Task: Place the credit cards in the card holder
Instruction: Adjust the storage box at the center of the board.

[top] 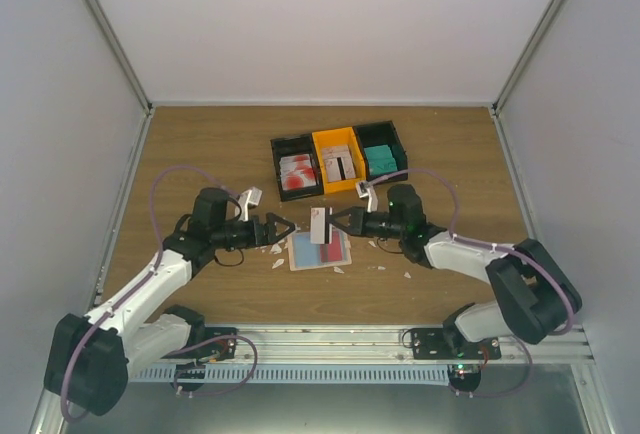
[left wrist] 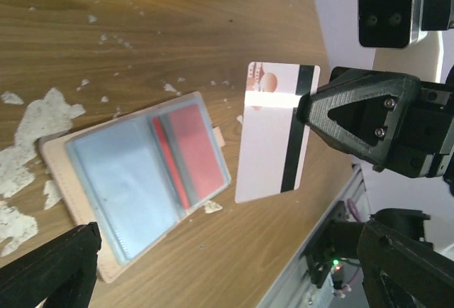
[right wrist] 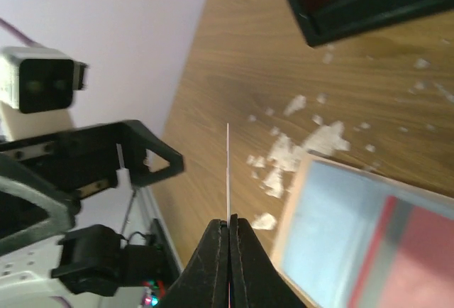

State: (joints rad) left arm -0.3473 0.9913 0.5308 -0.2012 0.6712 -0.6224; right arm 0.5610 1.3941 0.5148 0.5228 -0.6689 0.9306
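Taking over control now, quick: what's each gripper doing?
Left gripper: open, holding nothing.
Right gripper: closed on a credit card.

No lettering, brand, number or sign is legible in any of the three views.

The white card (left wrist: pixel 266 145) carries a faint reddish emblem at its top corner and a black magnetic stripe along one side. No characters resolve on it.

The red-and-white cards (top: pixel 297 174) in the black bin (top: pixel 292 140) and the pale cards (top: pixel 338 162) in the orange bin (top: pixel 335 135) show print that is too small to read.
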